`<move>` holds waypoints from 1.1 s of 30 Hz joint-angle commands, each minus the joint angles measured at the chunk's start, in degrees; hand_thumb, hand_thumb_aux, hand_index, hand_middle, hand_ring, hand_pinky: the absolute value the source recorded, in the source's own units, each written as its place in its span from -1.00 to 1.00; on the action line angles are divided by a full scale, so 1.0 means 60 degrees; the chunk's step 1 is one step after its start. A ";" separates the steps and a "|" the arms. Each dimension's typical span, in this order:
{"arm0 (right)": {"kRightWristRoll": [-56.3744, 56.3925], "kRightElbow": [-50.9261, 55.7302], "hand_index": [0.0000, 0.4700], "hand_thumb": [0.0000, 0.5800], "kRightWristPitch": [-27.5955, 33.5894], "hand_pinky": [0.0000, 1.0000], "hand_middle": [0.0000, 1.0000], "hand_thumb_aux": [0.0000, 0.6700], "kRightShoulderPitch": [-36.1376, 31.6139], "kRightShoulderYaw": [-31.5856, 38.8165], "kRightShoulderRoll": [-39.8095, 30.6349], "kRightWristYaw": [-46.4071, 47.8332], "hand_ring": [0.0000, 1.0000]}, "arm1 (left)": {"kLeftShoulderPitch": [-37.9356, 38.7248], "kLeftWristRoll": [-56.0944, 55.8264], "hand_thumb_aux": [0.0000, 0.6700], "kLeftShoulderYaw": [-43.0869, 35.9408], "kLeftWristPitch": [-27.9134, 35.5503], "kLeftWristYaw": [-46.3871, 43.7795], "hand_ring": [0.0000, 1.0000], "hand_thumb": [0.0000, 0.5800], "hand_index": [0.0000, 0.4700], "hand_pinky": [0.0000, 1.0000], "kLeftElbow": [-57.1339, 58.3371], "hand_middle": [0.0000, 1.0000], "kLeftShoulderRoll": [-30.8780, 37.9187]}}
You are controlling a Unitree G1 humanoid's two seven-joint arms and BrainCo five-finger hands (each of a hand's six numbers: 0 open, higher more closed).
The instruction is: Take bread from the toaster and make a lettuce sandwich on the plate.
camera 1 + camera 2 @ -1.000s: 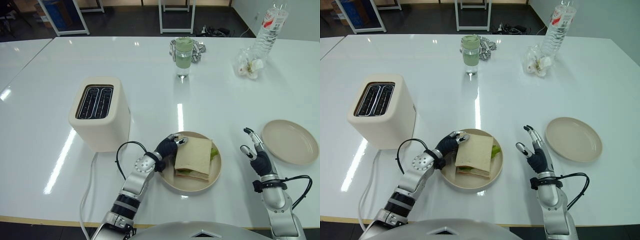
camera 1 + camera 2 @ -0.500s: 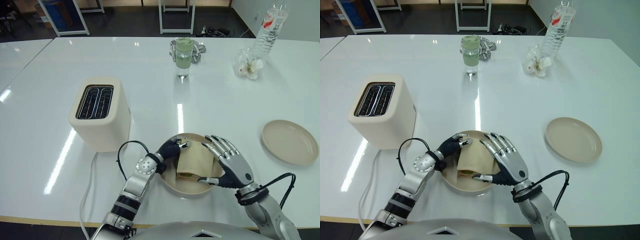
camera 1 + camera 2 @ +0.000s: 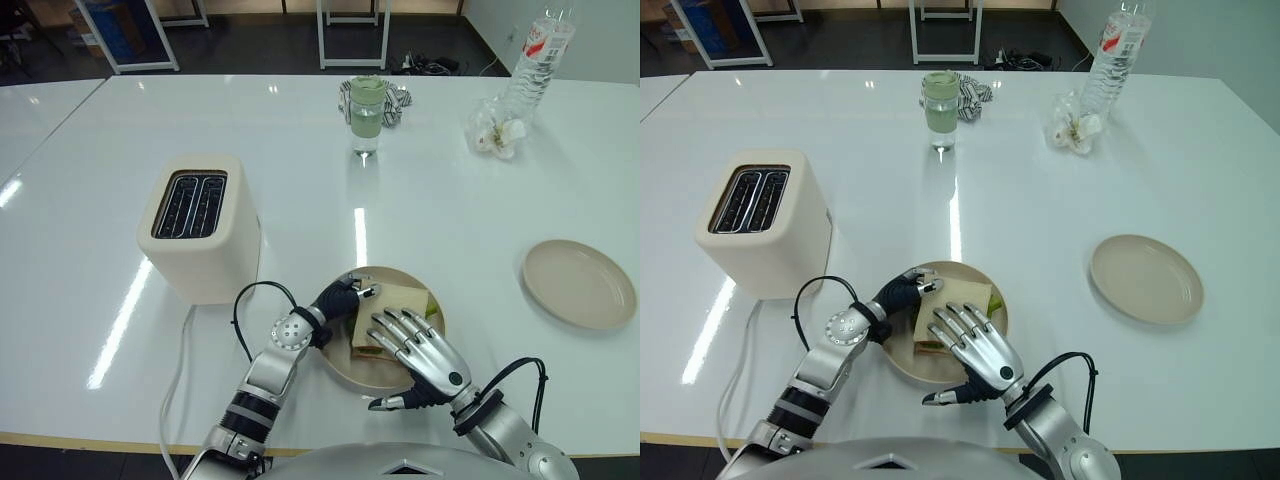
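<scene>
The sandwich (image 3: 404, 301), two tan bread slices with lettuce (image 3: 433, 310) showing at its right edge, lies on the beige plate (image 3: 345, 362) near the table's front. My left hand (image 3: 338, 299) sits at the sandwich's left corner with its fingers curled onto the top slice. Over the front half of the sandwich my right hand (image 3: 420, 353) lies palm down, fingers spread and resting on the bread. The cream toaster (image 3: 200, 226) stands to the left, and I see no bread in its two slots.
A second, bare beige plate (image 3: 579, 283) lies at the right. At the back stand a clear cup with a green lid and band, a crumpled plastic bag (image 3: 497, 130) and a water bottle (image 3: 541, 48). The toaster's white cord (image 3: 178, 372) runs to the front edge.
My right hand swung from the table's right side onto the sandwich, then drew back toward the front edge. The left hand stayed at the sandwich's corner.
</scene>
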 commanded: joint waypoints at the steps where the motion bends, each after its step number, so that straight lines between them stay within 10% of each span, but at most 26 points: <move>1: 0.0420 0.1106 -1.00 -1.00 0.0535 -1.00 -1.00 -1.00 0.0379 0.0335 -0.0132 0.1542 -1.00 | 0.0224 0.0240 1.00 -0.0107 0.0196 -0.0045 1.00 1.00 1.00 1.00 -0.0212 1.00 0.0149; 3: 0.1090 0.1356 -1.00 -1.00 0.0696 -1.00 -1.00 -1.00 0.0460 0.0441 -0.0004 0.1827 -1.00 | 0.0249 0.0660 0.75 -0.0301 0.0048 0.0063 1.00 0.97 0.75 1.00 -0.0436 1.00 0.0326; 4: 0.1515 0.1451 -1.00 -1.00 0.0694 -1.00 -1.00 -1.00 0.0493 0.0491 0.0034 0.1955 -1.00 | 0.0286 0.0960 -0.73 -0.0393 -0.0083 0.0202 0.22 -0.50 -0.73 0.22 -0.0612 0.22 0.0433; 5: 0.1709 0.1493 -1.00 -1.00 0.0729 -1.00 -1.00 -1.00 0.0514 0.0538 0.0062 0.2014 -1.00 | 0.0321 0.1253 -1.00 -0.0464 -0.0186 0.0345 -1.00 -1.00 -1.00 -1.00 -0.0831 -1.00 0.0535; 17: 0.2096 0.2124 -1.00 -1.00 0.1109 -1.00 -1.00 -1.00 0.0136 0.0931 -0.0018 0.1714 -1.00 | 0.0029 0.8032 -1.00 -0.0952 -0.0569 0.4909 -1.00 -1.00 -1.00 -1.00 -0.2590 -1.00 0.1813; 33: 0.3116 0.0187 -1.00 -1.00 -0.0552 -1.00 -1.00 -1.00 -0.0489 0.0054 0.0764 -0.2916 -1.00 | 0.0880 0.6156 -1.00 0.0005 -0.1675 0.4644 -1.00 -1.00 -1.00 -1.00 -0.2212 -1.00 0.1755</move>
